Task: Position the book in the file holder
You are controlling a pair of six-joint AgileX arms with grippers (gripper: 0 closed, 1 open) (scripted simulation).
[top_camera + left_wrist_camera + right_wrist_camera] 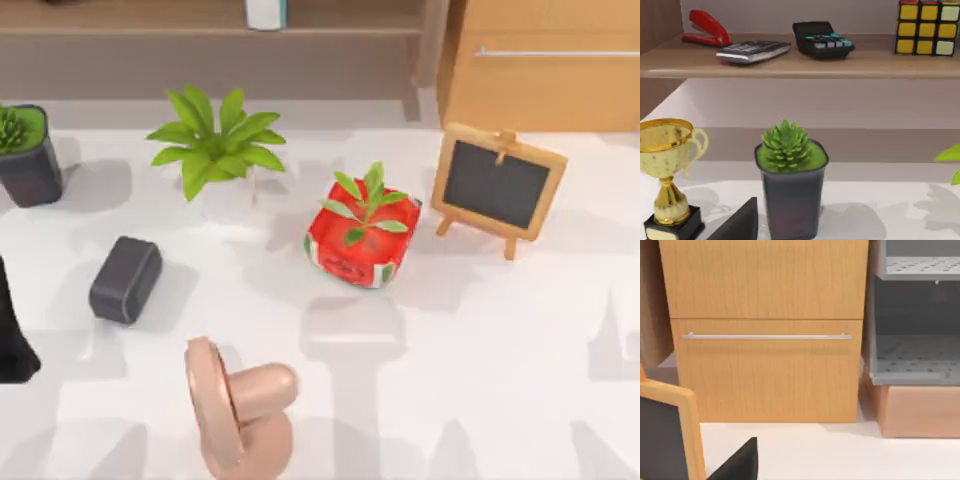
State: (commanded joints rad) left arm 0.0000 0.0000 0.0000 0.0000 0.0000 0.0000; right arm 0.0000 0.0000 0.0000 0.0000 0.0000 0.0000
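Note:
At the back of the top view, a narrow white slab with light-blue edges (265, 12) stands on the shelf, cut off by the frame's top edge; it looks like the book. A grey tiered file holder (912, 357) with perforated trays stands on a pinkish block beside the wooden cabinet (765, 330) in the right wrist view. My left arm (14, 335) is a dark shape at the table's left edge. A dark wedge of each gripper's body shows low in its own wrist view: the left gripper (737, 224) and the right gripper (737, 462).
On the table stand a dark succulent pot (28, 155), a leafy plant in a white pot (218, 150), a red plant box (362, 240), a wood-framed blackboard (497, 188), a dark grey block (125, 279) and a pink dumbbell-like object (238, 410). A gold trophy (667, 165) stands beside the succulent.

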